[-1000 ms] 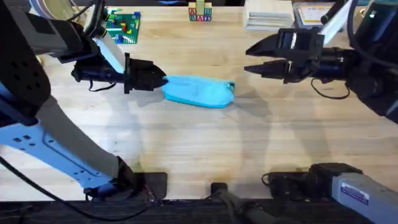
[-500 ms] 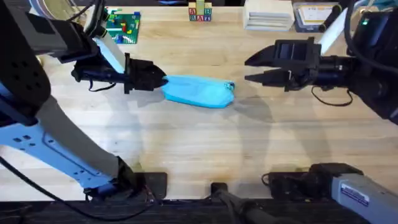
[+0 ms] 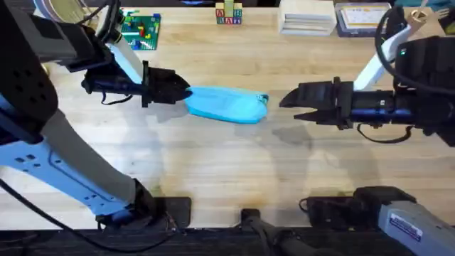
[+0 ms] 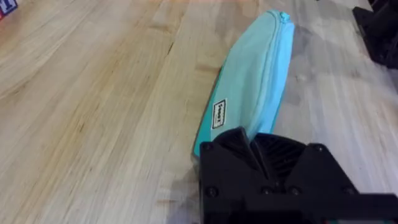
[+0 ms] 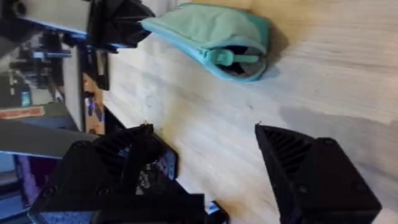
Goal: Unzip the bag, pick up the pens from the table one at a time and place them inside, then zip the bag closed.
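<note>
The light blue bag (image 3: pixel 226 104) lies on the wooden table (image 3: pixel 227 171), its teal pull tab (image 3: pixel 264 99) at the right end. My left gripper (image 3: pixel 186 93) is shut on the bag's left end. In the left wrist view the bag (image 4: pixel 252 87) stretches away from my gripper (image 4: pixel 249 146), its zipper shut along the length I can see. My right gripper (image 3: pixel 286 101) hovers open just right of the pull tab. The right wrist view shows the tab (image 5: pixel 239 58) beyond the spread fingers (image 5: pixel 311 168). The pens are out of view.
At the table's far edge stand a green brick plate (image 3: pixel 140 30), small letter blocks (image 3: pixel 228 14), a white box (image 3: pixel 307 18) and a tray (image 3: pixel 362 18). Bare wood stretches in front of the bag.
My right gripper has swung from the back right toward the front, ending level with the bag's tab end and still open. The left gripper and the bag have not moved.
</note>
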You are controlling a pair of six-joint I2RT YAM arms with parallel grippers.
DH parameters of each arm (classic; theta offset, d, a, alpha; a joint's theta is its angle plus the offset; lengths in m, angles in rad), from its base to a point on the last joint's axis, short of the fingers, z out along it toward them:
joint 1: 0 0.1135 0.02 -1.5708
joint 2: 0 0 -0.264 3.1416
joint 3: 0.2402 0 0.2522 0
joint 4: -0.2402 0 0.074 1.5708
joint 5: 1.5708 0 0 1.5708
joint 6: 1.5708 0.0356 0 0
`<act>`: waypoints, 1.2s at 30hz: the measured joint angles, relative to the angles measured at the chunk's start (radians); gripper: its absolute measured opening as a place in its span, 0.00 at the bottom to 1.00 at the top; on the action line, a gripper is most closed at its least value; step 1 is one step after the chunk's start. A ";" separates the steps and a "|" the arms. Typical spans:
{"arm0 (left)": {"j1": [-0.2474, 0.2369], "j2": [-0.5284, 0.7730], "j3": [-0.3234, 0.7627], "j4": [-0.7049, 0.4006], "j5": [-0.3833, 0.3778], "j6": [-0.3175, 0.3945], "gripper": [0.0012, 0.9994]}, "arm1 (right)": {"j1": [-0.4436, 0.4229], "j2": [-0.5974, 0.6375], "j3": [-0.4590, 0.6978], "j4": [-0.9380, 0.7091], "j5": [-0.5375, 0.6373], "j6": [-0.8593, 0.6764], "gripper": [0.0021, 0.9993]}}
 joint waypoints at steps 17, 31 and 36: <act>0.000 0.000 0.000 0.000 0.000 0.000 0.04 | 0.076 0.267 0.000 0.238 0.005 0.034 1.00; 0.000 0.000 0.000 0.000 0.000 0.000 0.04 | 0.138 0.317 0.000 0.412 0.032 0.220 1.00; 0.000 0.000 0.000 0.000 0.000 0.000 0.04 | 0.167 0.317 0.000 0.455 0.040 0.258 1.00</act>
